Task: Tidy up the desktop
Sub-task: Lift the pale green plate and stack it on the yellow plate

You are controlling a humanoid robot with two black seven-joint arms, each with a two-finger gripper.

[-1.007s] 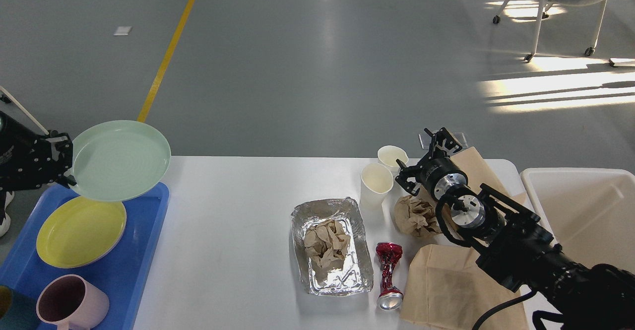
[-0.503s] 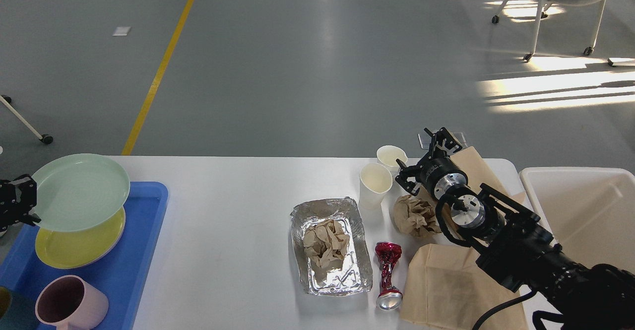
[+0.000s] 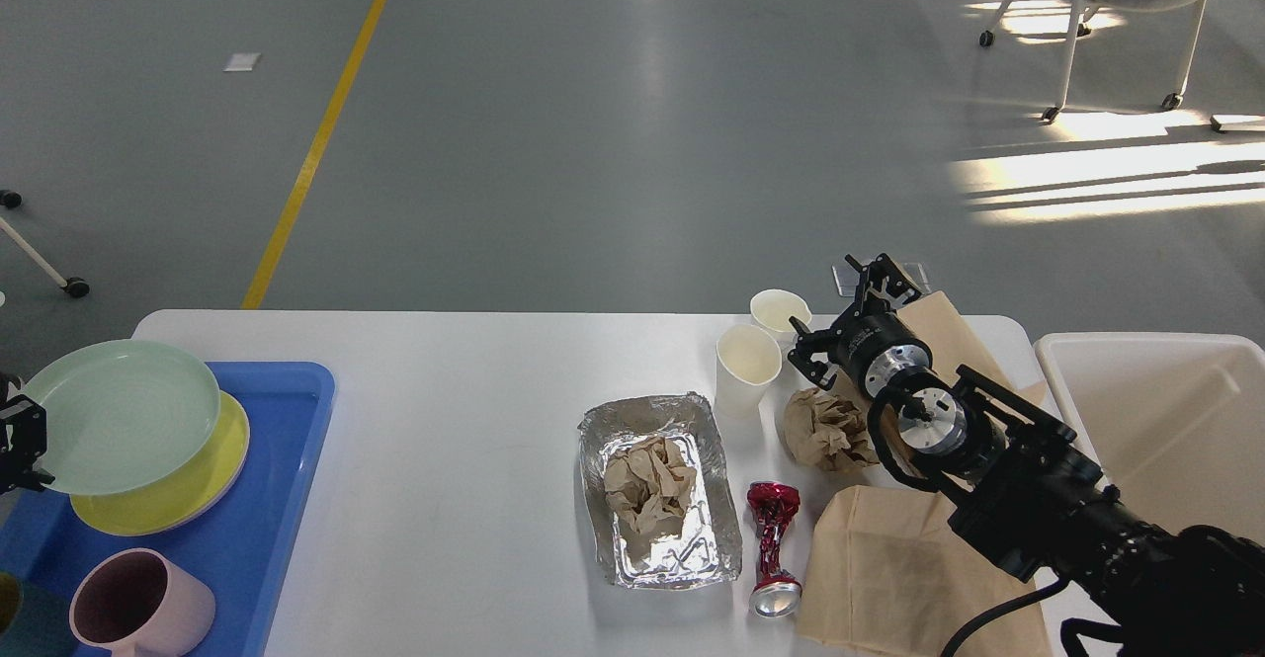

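The white desktop (image 3: 474, 420) carries a foil tray (image 3: 603, 420) with crumpled paper in it, a crushed red can (image 3: 774, 548), two paper cups (image 3: 748, 369) (image 3: 781, 311), a brown paper ball (image 3: 828, 430) and two brown paper bags (image 3: 889, 578) (image 3: 944, 336). My left gripper (image 3: 22, 435) at the far left edge grips the rim of a pale green plate (image 3: 119, 415), which lies low over a yellow plate (image 3: 212, 469) in the blue tray (image 3: 267, 538). My right gripper (image 3: 840, 311) is open and empty, beside the small cup and above the paper ball.
A pink mug (image 3: 138, 603) and a dark teal cup (image 3: 20, 627) stand at the blue tray's near end. A white bin (image 3: 1166, 410) stands beyond the table's right edge. Chairs on castors stand on the grey floor behind.
My left gripper has carried the green plate down and to the left, from above the tray to just over the yellow plate. The right arm has not moved.
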